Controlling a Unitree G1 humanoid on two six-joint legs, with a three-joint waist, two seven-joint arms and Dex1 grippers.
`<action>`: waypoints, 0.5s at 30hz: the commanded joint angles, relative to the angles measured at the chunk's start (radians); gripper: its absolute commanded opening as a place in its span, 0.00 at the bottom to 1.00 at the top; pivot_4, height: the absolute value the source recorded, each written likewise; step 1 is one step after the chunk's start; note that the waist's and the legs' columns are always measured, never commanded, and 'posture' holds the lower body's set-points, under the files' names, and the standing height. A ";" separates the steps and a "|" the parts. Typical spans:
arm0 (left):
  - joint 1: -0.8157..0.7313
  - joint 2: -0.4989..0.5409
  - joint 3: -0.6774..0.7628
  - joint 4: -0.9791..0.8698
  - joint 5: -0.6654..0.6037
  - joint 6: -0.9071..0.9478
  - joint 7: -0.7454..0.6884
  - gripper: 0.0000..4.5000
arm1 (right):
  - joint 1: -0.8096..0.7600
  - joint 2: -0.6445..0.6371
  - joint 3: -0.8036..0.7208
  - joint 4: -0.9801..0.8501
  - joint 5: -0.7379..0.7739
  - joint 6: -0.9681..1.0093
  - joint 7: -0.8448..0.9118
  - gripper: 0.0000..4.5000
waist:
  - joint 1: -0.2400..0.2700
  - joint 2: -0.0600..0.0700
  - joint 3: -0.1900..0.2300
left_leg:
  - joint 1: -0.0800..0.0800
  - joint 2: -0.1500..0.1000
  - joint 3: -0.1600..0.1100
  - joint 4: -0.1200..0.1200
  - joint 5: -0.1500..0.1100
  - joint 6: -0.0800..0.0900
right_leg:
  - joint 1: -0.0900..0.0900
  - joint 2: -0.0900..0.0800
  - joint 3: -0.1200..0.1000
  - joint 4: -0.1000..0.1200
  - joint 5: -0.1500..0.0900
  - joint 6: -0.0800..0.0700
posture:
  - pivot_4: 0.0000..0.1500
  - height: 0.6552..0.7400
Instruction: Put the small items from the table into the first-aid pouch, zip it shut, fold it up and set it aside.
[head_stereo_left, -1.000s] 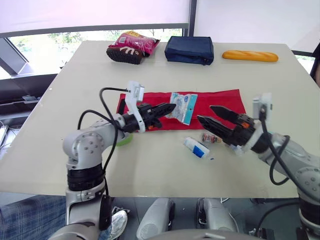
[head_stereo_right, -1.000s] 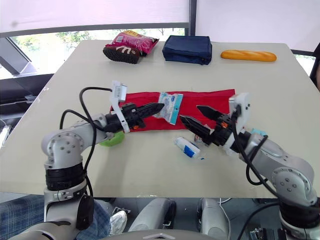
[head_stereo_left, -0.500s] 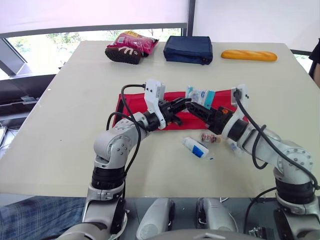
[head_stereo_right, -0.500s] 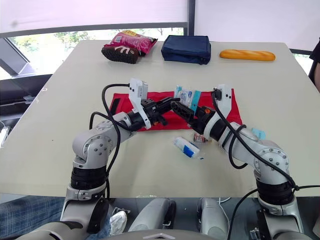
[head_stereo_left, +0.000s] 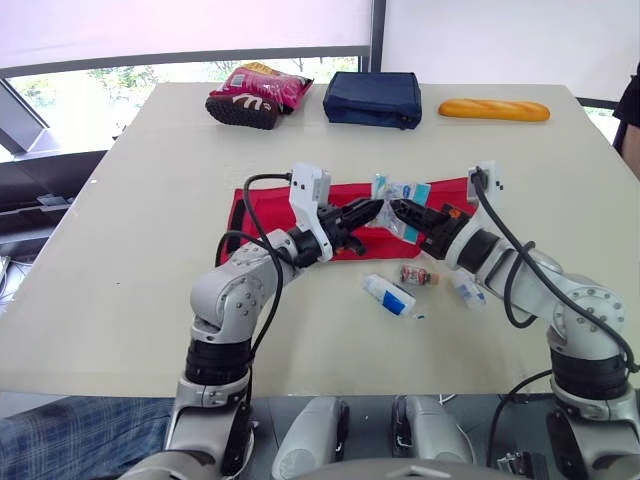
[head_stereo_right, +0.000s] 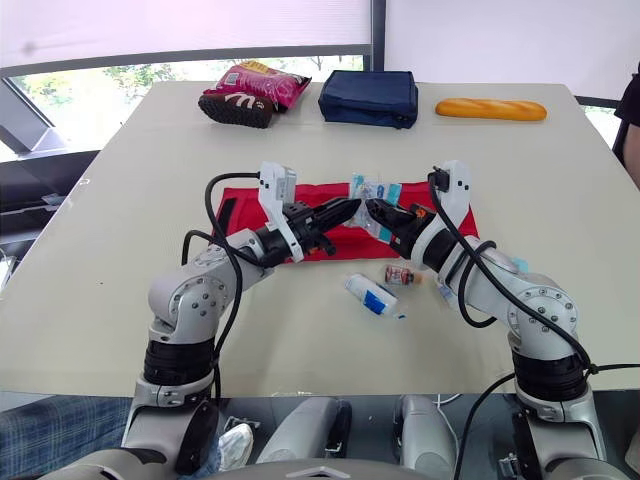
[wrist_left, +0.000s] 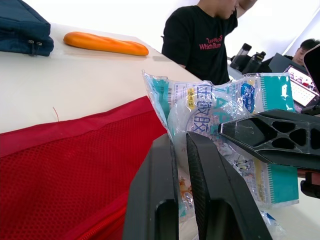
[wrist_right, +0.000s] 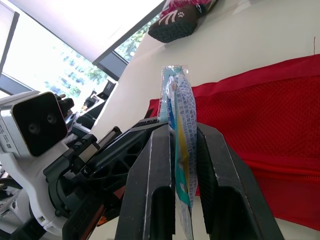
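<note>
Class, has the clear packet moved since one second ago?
Yes. The clear packet has shifted toward the red pouch's right end, pinched upright in the right gripper.

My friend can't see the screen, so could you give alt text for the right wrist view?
The right tool grips a clear, blue-printed packet edge-on between its two black fingers, with a red mesh pouch lying on the table behind it. The left tool sits alongside the packet, and a snack bag lies at the table's far edge.
</note>
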 joint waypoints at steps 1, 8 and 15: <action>0.007 0.031 0.023 -0.031 -0.040 0.025 -0.035 0.30 | -0.006 -0.017 -0.034 -0.030 0.028 -0.010 0.000 0.02 | 0.000 0.000 0.000 | 0.000 0.000 0.000 0.000 0.000 0.000 | 0.000 0.000 0.000 0.000 0.000 0.000 | 1.00 0.99; 0.016 0.221 0.065 0.027 0.001 -0.065 -0.227 0.96 | 0.039 -0.070 -0.062 -0.046 0.051 -0.008 0.030 0.02 | -0.001 0.000 0.000 | 0.000 0.000 0.000 0.000 0.000 0.000 | 0.000 0.000 0.000 0.000 0.000 0.000 | 1.00 0.99; -0.014 0.557 -0.040 0.354 0.289 -0.466 -0.622 0.99 | 0.092 -0.121 -0.092 -0.073 0.071 -0.018 0.074 0.02 | -0.002 0.000 0.000 | 0.001 0.002 0.004 -0.003 0.000 0.000 | -0.002 0.002 0.003 0.000 0.000 0.000 | 1.00 0.99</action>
